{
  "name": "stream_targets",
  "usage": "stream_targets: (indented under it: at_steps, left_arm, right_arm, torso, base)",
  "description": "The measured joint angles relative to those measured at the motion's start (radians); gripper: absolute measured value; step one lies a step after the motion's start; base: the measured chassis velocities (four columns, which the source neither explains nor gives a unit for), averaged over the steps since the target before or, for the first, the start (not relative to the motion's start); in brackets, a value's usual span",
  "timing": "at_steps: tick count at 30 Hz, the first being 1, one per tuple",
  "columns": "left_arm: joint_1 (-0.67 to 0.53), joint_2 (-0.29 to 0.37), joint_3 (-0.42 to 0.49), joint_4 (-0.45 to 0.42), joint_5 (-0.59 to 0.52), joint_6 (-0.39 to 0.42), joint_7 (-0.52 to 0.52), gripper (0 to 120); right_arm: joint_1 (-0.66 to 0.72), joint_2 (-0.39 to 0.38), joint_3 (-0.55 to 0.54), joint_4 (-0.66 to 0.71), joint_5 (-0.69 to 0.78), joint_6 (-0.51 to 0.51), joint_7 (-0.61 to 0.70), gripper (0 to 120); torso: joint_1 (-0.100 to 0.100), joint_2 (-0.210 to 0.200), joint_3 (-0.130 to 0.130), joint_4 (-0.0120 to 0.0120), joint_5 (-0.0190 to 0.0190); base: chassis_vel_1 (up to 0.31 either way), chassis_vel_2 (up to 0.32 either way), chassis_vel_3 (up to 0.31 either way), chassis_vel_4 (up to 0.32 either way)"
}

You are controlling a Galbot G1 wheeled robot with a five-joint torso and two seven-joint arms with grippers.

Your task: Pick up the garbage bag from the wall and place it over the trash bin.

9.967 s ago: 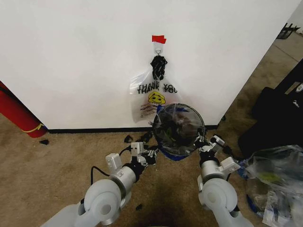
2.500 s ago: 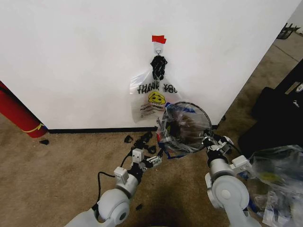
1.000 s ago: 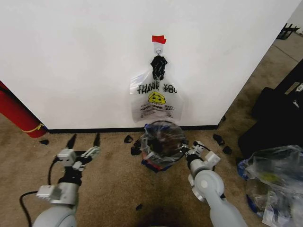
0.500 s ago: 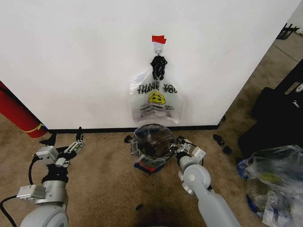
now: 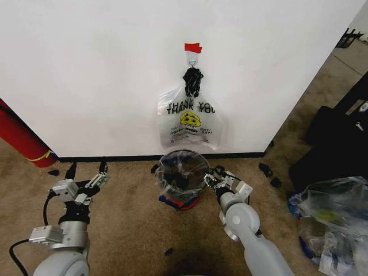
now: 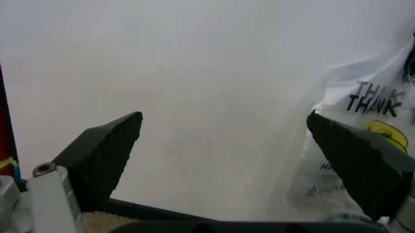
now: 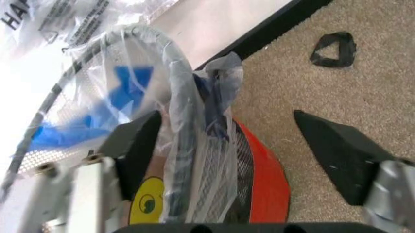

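Note:
The garbage bag (image 5: 183,172), translucent with blue strips and a yellow smiley, is draped over the trash bin (image 5: 183,203), which stands on the carpet below the wall (image 5: 86,75). In the right wrist view the garbage bag (image 7: 188,121) wraps the trash bin's (image 7: 259,189) mesh rim. My right gripper (image 5: 214,177) is open at the bin's right rim; the right gripper (image 7: 227,119) has rim and bag edge between its spread fingers. My left gripper (image 5: 87,167) is open, low at the left; the left gripper (image 6: 224,119) faces the wall.
A second smiley bag (image 5: 188,123) hangs from a hook (image 5: 192,62) under red tape (image 5: 192,48). A red cylinder (image 5: 20,141) leans at left. A black case (image 5: 339,138) and clear plastic bundle (image 5: 333,224) sit at right. Black scraps (image 5: 270,175) lie on the carpet.
The bin with the bag has come down from the right and now stands more upright below the hanging bag, red base showing. My left gripper has moved well to the left and up, away from the bin.

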Motion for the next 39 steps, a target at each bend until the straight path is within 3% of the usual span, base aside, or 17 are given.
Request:
stream_targets:
  at_steps: [6,9,13,15,18,20,28,39]
  left_arm:
    - [0.01,-0.012,0.007,-0.015,0.032,-0.007,0.0,100]
    - [0.015,-0.01,0.003,-0.024,0.052,-0.015,0.0,100]
    - [0.014,-0.02,0.014,-0.024,0.096,-0.025,-0.001,100]
    - [0.006,-0.053,0.043,-0.02,0.203,-0.026,-0.023,100]
    - [0.0,-0.085,0.072,-0.024,0.282,-0.031,-0.032,100]
    - [0.001,-0.108,0.098,-0.047,0.326,-0.036,-0.025,100]
    - [0.029,-0.118,0.108,-0.061,0.384,-0.097,0.02,100]
    - [0.082,-0.133,0.109,-0.084,0.402,-0.147,0.057,100]
  right_arm:
    - [-0.024,0.003,0.0,0.021,-0.092,0.037,-0.071,98]
    - [-0.069,0.008,0.002,0.072,-0.25,0.143,-0.173,100]
    - [-0.127,0.009,0.024,0.132,-0.383,0.212,-0.215,100]
    - [-0.225,0.009,0.068,0.219,-0.522,0.261,-0.204,100]
    - [-0.3,0.008,0.113,0.281,-0.615,0.327,-0.201,100]
    - [-0.39,0.009,0.185,0.347,-0.701,0.426,-0.218,100]
    - [-0.639,0.035,0.33,0.501,-0.814,0.619,-0.314,100]
    - [-0.735,0.061,0.384,0.588,-0.802,0.667,-0.341,100]
  torso:
    - [0.0,0.0,0.0,0.0001,0.0]
    - [0.0,0.0,0.0,0.0002,0.0002]
    - [0.0,0.0,0.0,0.0003,-0.0002]
    - [0.0,0.0,0.0,0.0,0.0]
    - [0.0,0.0,0.0,-0.0001,0.0]
    - [0.0,0.0,0.0,0.0001,0.0002]
    - [0.0,0.0,0.0,-0.0001,0.0]
    - [0.0,0.0,0.0,0.0001,0.0]
  base:
    - [0.0,0.0,0.0,0.0]
    - [0.0,0.0,0.0,0.0]
    - [0.0,0.0,0.0,0.0]
    - [0.0,0.0,0.0,0.0]
    - [0.0,0.0,0.0,0.0]
    - [0.0,0.0,0.0,0.0]
    - [0.0,0.0,0.0,0.0]
    - [0.0,0.0,0.0,0.0]
